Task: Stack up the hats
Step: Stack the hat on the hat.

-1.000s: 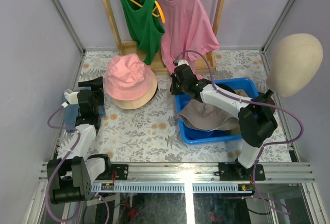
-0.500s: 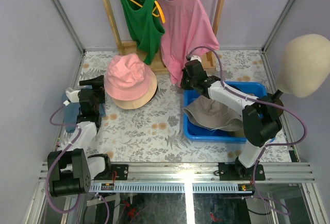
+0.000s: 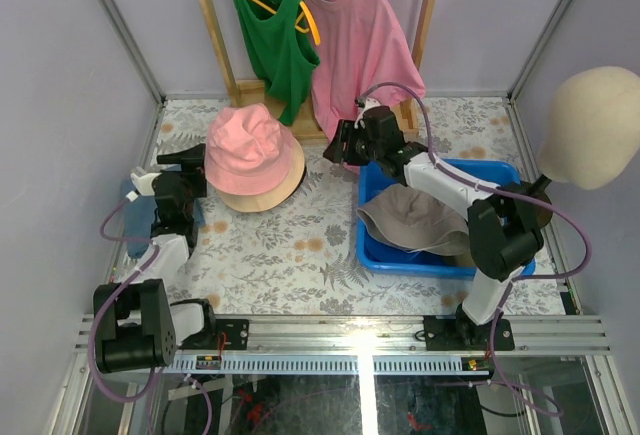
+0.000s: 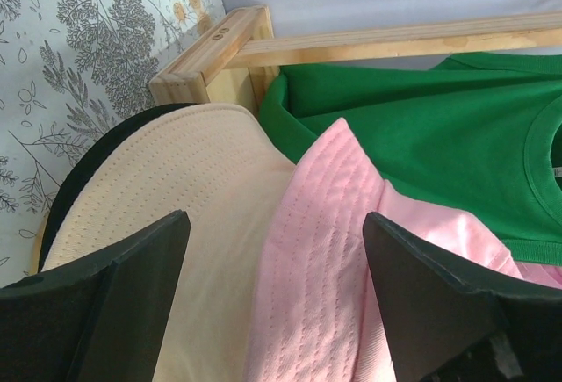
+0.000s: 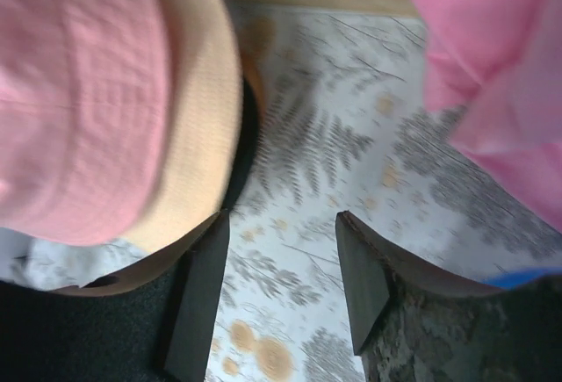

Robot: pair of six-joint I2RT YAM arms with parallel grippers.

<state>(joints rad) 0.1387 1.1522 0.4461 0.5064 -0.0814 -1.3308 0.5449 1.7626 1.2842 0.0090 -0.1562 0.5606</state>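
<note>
Top cam: the stack so far sits back-left on the table (image 3: 300,255), pink hat (image 3: 245,145) on beige hat (image 3: 275,187). L gripper (image 3: 190,165) is just beside the stack's left edge, jaws wide, nothing in them. R gripper (image 3: 338,150) hangs over bare table btwn the stack and the blue bin (image 3: 372,183), right under the hem of the pink shirt (image 3: 365,45). Bin contents: one grey-taupe hat (image 3: 410,220) filling most of it. A tan scrap shows at the near-right corner, poss. another hat, can't tell. Risks as I read them: R wrist and cable are close to the shirt hem, so a swing back to the bin could snag fabric. The bin also looks light, so pulling the hat out by its brim could drag the bin w/ it. Left wrist cam: both fingers are spread wide w/ pink crown and beige brim ahead, not touching. A black hat (image 4: 75,176) brim shows beneath the beige. The wooden rack (image 4: 351,44) and green shirt (image 4: 421,136) are behind. Risk: closing here would pinch several layers at once and skew the stack. Right wrist cam: jaws apart, empty, floral table below. Stack edge is upper left, shirt upper right, sliver of bin lower right. Nothing is held, so the next hat is in the bin, not yet picked.
</note>
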